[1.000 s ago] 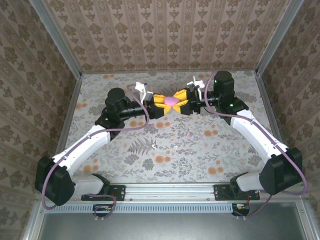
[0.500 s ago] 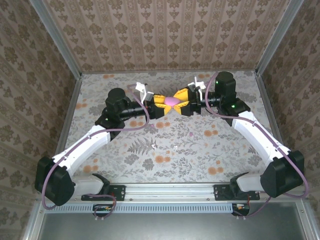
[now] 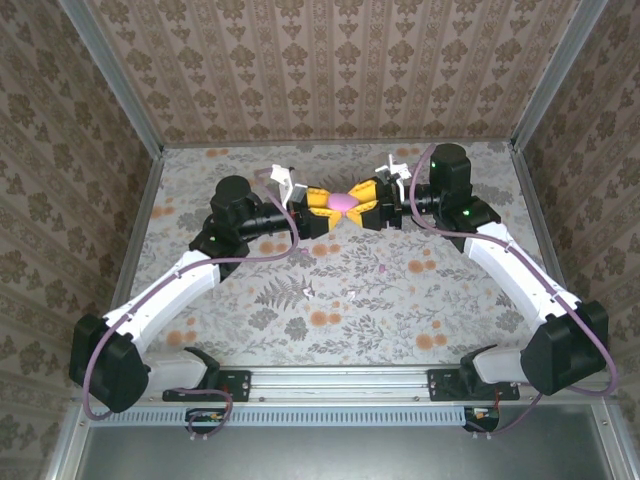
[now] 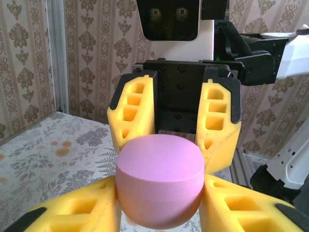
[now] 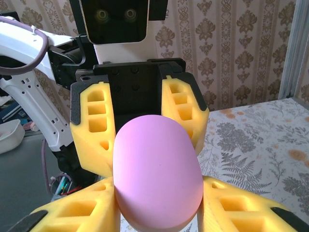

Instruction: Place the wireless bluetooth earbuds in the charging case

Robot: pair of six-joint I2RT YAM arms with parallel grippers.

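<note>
The charging case [image 3: 343,201] is a closed pink pebble held in the air over the back middle of the table. My left gripper [image 3: 325,204] comes in from the left and my right gripper [image 3: 362,204] from the right, both shut on it. In the left wrist view the case [image 4: 159,186] sits between my yellow fingers [image 4: 77,212], with the right gripper's fingers behind it. The right wrist view has the case [image 5: 157,176] pressed between that gripper's fingers [image 5: 241,212]. On the table lie tiny earbuds: two pink ones [image 3: 383,268] and two white ones [image 3: 306,291] [image 3: 355,295].
The floral table [image 3: 250,330] is walled by patterned panels with metal posts [image 3: 135,230] at left and right. Both arms [image 3: 170,290] reach inward from their bases at the near rail [image 3: 340,383].
The pink case stays pinched between both grippers in the same spot. The right wrist has shifted very slightly; the left arm looks unmoved.
</note>
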